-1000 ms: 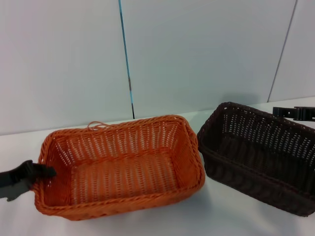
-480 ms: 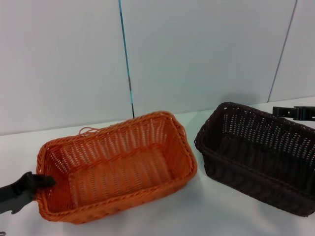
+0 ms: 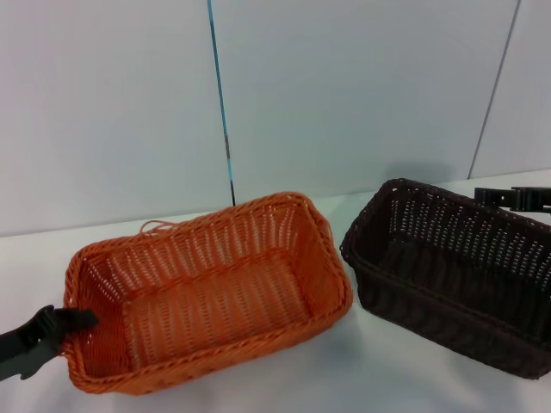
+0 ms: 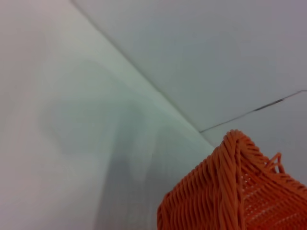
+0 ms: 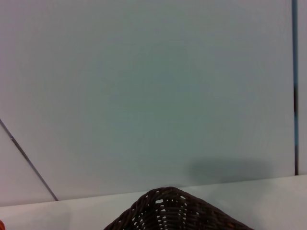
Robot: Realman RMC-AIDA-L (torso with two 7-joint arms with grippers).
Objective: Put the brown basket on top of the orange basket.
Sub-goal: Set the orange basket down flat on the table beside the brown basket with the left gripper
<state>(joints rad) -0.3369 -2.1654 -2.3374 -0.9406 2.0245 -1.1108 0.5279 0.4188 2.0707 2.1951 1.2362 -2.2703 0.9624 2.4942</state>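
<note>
At the orange basket's [image 3: 207, 292] left short end, the left pincer [image 3: 62, 324] is clamped on the braided rim — one dark finger reaches over the edge into the basket, the rest of the black pincer body lies outside it. The orange basket sits on the white bench [image 3: 284, 383], turned at an angle so that its right end lies farther back than its left end; a loose orange strand curls up from its far rim. The left wrist view shows only one woven corner of this basket [image 4: 230, 191] against the pale wall and bench.

Just to the right of the orange basket stands the brown basket [image 3: 452, 271], also on the bench, open side up. Its near-left corner is very close to the orange basket's right end — whether the two touch cannot be told. The right wrist view catches only the top of its braided rim [image 5: 172, 213].

Beyond the brown basket's far right rim, the right pincer [image 3: 516, 199] shows as a black shape near the basket's edge; whether its fingers are apart or together cannot be told.
</note>
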